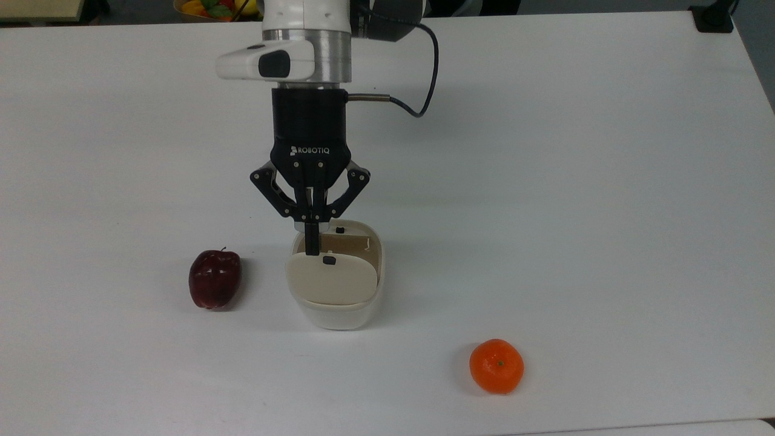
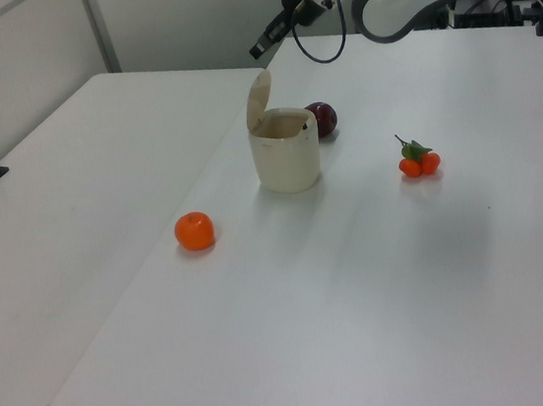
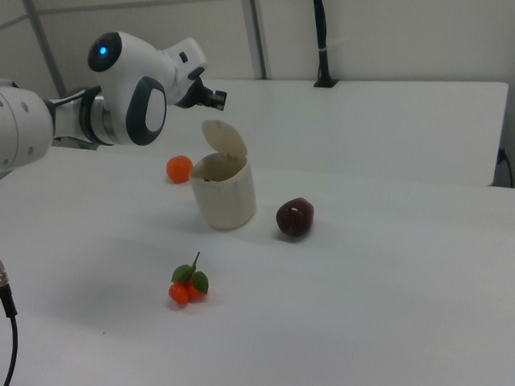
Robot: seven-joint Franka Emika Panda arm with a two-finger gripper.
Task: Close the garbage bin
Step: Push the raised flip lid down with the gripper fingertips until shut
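While beige flat lid [image 2: 259,100] stands upright, small cream-white plastic bin [image 1: 335,275] mid white tabletop [image 1: 545,181] not closed yet. Black two-finger claw [image 1: 311,241] pinched together, holding nothing, above lid. Push-down left.

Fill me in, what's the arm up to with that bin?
The gripper, fingers shut, hangs above the garbage bin, whose lid stands upright and open. In the left view the gripper is higher than the lid, not touching it. It looks set to push the lid down. A dark red apple, an orange and a cluster of small oranges lie untouched on the white table.
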